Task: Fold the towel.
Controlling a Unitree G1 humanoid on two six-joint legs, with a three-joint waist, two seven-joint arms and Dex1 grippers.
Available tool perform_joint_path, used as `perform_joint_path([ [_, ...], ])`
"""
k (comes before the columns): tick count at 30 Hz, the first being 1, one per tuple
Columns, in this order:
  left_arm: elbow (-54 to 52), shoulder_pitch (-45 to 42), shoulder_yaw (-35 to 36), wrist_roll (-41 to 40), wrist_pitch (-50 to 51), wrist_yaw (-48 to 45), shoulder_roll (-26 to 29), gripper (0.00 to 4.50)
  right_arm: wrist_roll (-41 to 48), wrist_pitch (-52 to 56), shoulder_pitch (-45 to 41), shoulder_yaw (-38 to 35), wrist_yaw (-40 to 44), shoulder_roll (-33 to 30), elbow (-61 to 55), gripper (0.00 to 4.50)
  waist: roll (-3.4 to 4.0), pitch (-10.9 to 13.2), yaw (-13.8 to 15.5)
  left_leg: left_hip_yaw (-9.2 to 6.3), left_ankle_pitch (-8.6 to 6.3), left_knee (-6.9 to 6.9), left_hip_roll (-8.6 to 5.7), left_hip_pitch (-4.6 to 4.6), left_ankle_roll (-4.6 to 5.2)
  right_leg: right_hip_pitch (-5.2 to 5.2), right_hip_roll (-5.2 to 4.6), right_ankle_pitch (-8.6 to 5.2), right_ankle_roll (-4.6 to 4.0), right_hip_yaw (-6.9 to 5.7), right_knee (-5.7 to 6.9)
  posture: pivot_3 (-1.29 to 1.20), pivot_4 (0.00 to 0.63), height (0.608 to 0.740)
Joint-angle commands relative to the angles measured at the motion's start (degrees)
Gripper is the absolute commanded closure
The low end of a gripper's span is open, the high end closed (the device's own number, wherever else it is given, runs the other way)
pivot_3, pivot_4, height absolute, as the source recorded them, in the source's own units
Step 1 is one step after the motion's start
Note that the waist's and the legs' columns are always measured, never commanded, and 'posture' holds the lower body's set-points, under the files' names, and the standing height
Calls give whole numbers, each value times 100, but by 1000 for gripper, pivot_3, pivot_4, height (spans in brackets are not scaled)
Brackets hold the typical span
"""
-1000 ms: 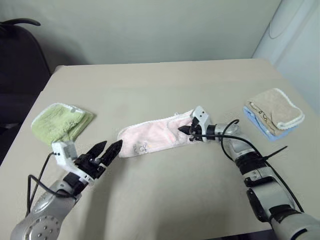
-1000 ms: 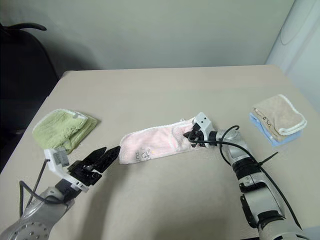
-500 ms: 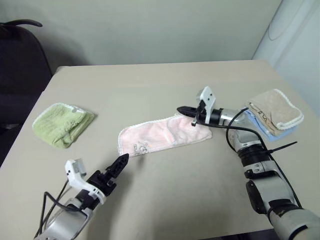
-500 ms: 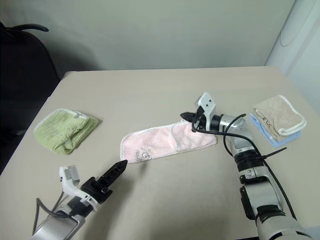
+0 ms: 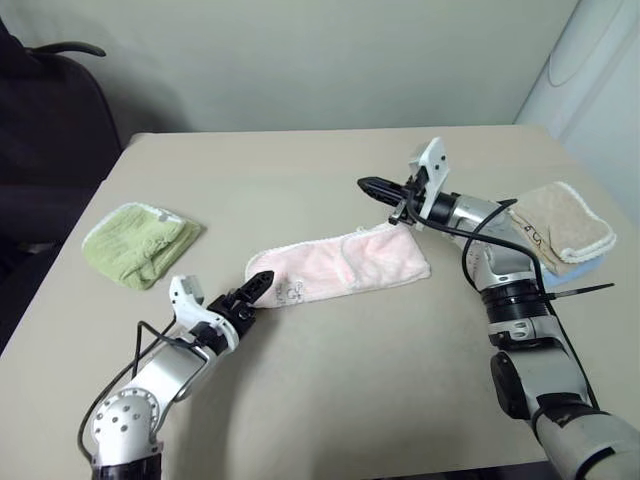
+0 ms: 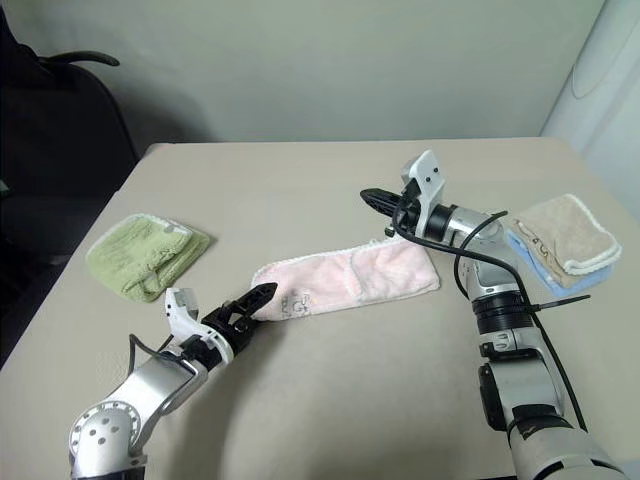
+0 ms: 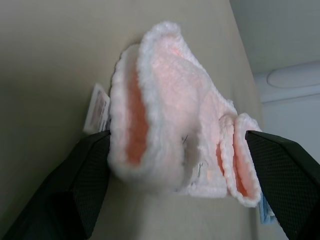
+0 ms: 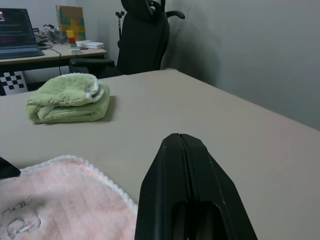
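The pale pink towel [image 5: 335,265] lies lengthwise across the middle of the table [image 5: 330,380], its right part doubled over and its small logo near the left end. My left gripper [image 5: 256,287] is low at that left end and open. In the left wrist view its two black fingers [image 7: 75,185] stand on either side of the towel's end [image 7: 170,125] without pressing it. My right gripper [image 5: 372,186] hangs shut in the air above the towel's right end, holding nothing. The right wrist view has its closed fingers [image 8: 182,190] against bare table, with the pink towel [image 8: 60,200] to their lower left.
A green folded towel [image 5: 140,240] lies at the table's left. A beige towel [image 5: 560,222] sits on a blue cloth [image 6: 535,262] at the right edge. A black chair [image 5: 50,110] stands beyond the far left corner.
My right gripper has left the towel's right end and risen above it, still shut. My left gripper moved forward and down to the towel's left end and rolled. The view itself shifted.
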Motion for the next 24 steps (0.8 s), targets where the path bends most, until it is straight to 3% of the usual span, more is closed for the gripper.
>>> perform_joint_path([
  [1,393,-37,-56,184,46,234,-55,361,159,8,-65,-170,-87,-37,-319,4500,0,0,0,0,0,-3,0,4,0,4,0,0,0,0,-3,0,150,740],
  [5,386,-86,-9,243,25,271,-107,1668,151,3,-56,-167,-107,-27,-327,4500,1,1,-2,2,2,-31,-2,23,-4,15,0,-7,-6,1,-15,0,150,740],
  [12,125,43,104,340,-11,221,-122,4389,135,-68,-94,-138,-109,60,-276,4500,-3,3,-29,4,6,-44,-1,16,-18,-1,2,-27,-14,1,-18,0,150,740],
  [17,-49,140,349,439,-93,45,54,4454,125,-93,-81,-126,-97,87,-292,4500,-5,5,-59,4,7,-52,5,17,-25,-4,9,-34,-22,1,-19,0,150,740],
  [24,-195,170,1285,377,-143,-539,1023,4454,94,-100,11,-154,-94,-16,-316,4500,-32,22,-108,2,-7,-51,41,11,-51,-13,46,-47,-46,1,-18,0,150,740],
])
